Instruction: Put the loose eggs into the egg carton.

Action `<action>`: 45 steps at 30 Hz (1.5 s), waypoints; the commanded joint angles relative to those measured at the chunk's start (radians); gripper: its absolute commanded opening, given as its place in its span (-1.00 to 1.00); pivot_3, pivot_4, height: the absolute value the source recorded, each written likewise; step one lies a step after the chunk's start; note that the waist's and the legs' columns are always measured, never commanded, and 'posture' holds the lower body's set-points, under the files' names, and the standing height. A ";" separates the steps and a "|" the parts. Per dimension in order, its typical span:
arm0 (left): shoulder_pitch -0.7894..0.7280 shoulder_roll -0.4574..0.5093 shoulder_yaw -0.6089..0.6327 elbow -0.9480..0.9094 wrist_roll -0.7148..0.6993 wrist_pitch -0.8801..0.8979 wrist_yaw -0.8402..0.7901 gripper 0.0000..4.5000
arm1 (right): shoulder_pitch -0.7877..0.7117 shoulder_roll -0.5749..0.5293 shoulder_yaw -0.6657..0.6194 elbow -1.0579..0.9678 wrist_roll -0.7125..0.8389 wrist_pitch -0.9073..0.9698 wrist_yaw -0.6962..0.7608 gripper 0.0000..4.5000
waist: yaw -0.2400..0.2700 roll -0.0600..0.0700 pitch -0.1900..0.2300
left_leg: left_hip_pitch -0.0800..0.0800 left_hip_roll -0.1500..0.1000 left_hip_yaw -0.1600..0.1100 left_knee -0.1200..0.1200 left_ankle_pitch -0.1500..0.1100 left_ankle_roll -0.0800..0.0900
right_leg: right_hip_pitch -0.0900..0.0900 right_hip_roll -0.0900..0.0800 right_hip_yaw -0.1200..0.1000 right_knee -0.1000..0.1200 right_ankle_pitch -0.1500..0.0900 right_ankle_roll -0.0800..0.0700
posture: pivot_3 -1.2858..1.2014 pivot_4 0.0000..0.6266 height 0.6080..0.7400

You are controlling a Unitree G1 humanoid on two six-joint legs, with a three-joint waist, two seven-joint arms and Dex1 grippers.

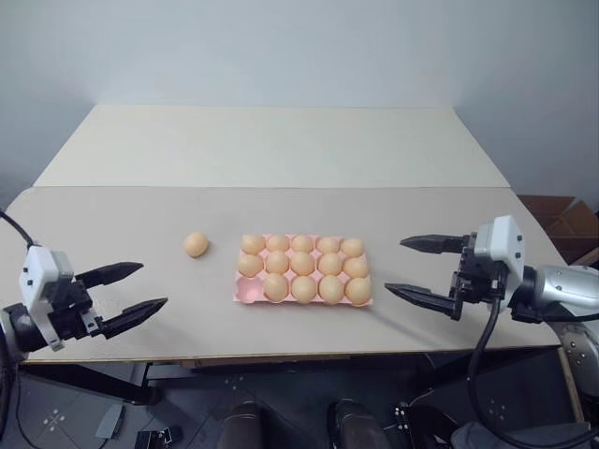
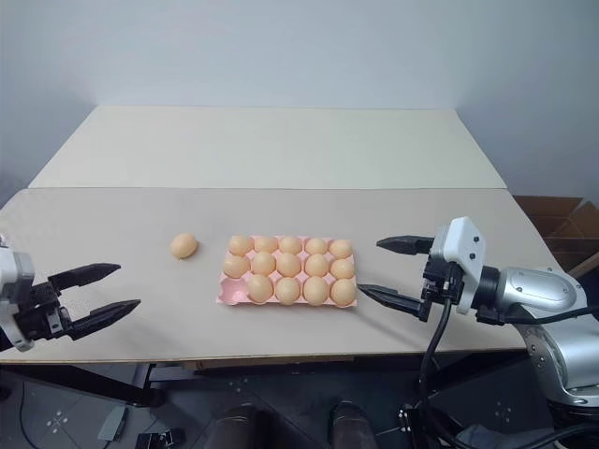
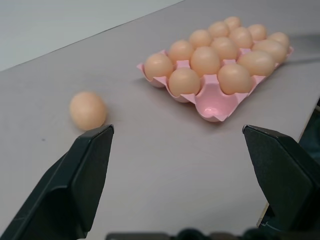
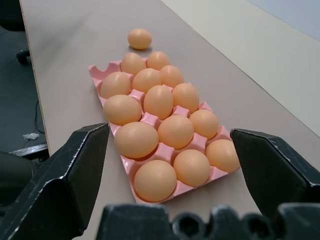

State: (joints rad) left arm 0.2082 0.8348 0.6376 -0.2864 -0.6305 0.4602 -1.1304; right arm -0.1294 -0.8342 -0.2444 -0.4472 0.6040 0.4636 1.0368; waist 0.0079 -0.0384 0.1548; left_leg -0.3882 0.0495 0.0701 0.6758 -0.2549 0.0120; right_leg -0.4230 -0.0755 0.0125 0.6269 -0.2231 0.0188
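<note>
So the worktop [image 1: 112, 224] is pretty bare: just the pink egg carton [image 1: 245, 293] sitting a bit right of the middle, closer to the front edge than the back, and one loose egg [image 1: 196, 244] lying on the bare surface just off the carton's left short side, level with its back row and not touching it. Nothing stands between that egg and the carton, and nothing sits on the far half of the table, where a second, lighter panel butts up against the near one along a straight seam. The carton's long axis runs left to right, parallel to the front edge, three rows of five; fourteen cups hold eggs and the front-left corner cup is the empty one, easy to spot in the left wrist view as a bare pink hollow. The loose egg looks roundish from above, so I can't really call which way its long axis points. The left gripper [image 1: 133, 291] hangs over the front-left part of the worktop, fingers spread wide and holding nothing, well apart from the egg. The right gripper [image 1: 416, 267] hovers just beside the carton's right short side, jaws also wide apart and empty, pointing toward the carton. Some cardboard boxes [image 1: 563, 223] sit on the floor past the right edge.
</note>
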 commanded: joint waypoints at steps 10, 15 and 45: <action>-0.327 0.006 -0.215 0.046 0.106 0.247 0.430 1.00 | -0.018 -0.009 -0.018 -0.016 0.007 -0.015 -0.020 1.00 | 0.006 0.000 0.000 | 0.001 -0.001 -0.001 0.001 0.000 0.000 | 0.002 0.001 -0.001 0.001 0.003 0.004 | 0.03 -0.52 1.00; -0.594 -0.060 -0.421 0.260 0.226 0.321 0.549 1.00 | -0.022 -0.004 -0.012 -0.027 0.004 -0.019 -0.033 1.00 | 0.003 0.000 0.000 | 0.000 -0.001 -0.001 0.001 0.000 0.000 | 0.001 0.001 0.000 0.000 0.004 0.006 | 0.03 -0.52 1.00; -0.659 -0.087 -0.599 -0.031 0.142 0.419 0.315 -0.15 | 0.005 0.024 -0.029 -0.083 0.027 -0.001 -0.157 1.00 | -0.001 -0.001 0.000 | -0.002 -0.002 -0.001 0.001 0.000 0.000 | 0.001 0.001 0.001 -0.001 0.005 0.007 | 0.03 -0.52 1.00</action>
State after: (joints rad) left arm -0.4574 0.7393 0.0474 -0.2662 -0.4656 0.8770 -0.7926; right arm -0.1232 -0.8104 -0.2469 -0.4972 0.6133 0.4662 0.8877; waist 0.0064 -0.0393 0.1546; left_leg -0.3896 0.0475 0.0689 0.6766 -0.2548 0.0122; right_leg -0.4223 -0.0750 0.0132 0.6266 -0.2186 0.0255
